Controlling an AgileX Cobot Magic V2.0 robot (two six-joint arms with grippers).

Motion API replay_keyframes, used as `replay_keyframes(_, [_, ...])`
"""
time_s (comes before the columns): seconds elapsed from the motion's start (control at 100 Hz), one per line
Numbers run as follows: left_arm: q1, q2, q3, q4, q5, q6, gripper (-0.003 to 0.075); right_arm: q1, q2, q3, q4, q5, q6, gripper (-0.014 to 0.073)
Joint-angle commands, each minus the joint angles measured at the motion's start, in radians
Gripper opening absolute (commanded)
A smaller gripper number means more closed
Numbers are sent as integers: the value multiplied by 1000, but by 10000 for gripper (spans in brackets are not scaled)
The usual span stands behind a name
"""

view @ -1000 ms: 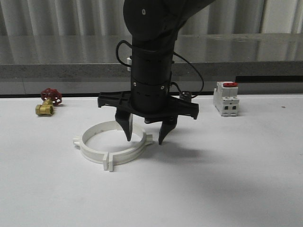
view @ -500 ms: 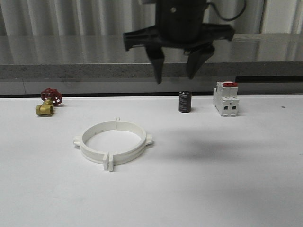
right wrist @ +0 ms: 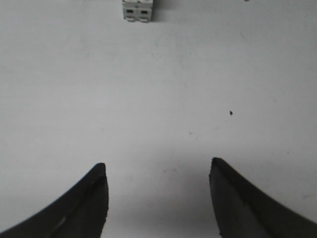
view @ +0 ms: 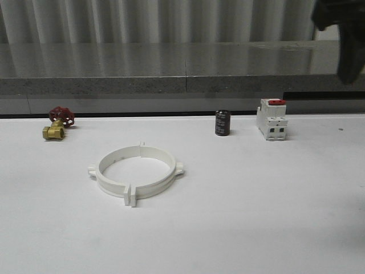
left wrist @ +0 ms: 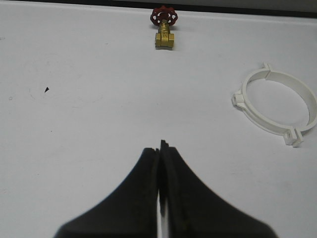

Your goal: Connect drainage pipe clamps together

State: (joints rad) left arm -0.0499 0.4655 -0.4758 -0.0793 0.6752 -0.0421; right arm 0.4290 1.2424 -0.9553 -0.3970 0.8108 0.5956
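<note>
The two white drainage pipe clamps (view: 149, 189) lie on the white table left of centre as one closed ring, their end tabs meeting at front and back. Nothing touches them. The left wrist view has the ring (left wrist: 262, 121) off to one side, well away from my left gripper (left wrist: 159, 148), whose black fingers are pressed together with nothing between them. My right gripper (right wrist: 157, 164) stands open over bare table, empty. A dark part of the right arm (view: 342, 34) shows at the upper right corner of the front view.
A brass valve with a red handwheel (view: 57, 124) sits at the back left. A small black cylinder (view: 222, 123) and a white breaker with a red switch (view: 272, 119) stand at the back right. A grey ledge (view: 182, 85) runs behind the table.
The open right gripper rose from around the ring's right side, then swung up and to the right, to the frame's corner. The ring has not moved.
</note>
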Motion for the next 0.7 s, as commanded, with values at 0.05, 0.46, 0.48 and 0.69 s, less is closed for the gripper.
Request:
replay_keyframes(0.05, [0, 4, -27, -12, -67, 1, -20, -8, -181, 104, -31, -44, -7, 459])
replay_keyframes(0.46, [0, 4, -27, -12, -67, 1, -20, -8, -581, 343, -30, -41, 13, 199])
replay_keyframes(0.48, [0, 4, -27, -12, -67, 1, -20, -8, -593, 347, -31, -41, 13, 175])
replay_keyframes(0.69, [0, 4, -27, -12, -67, 1, -20, -8, -639, 365, -33, -40, 13, -62])
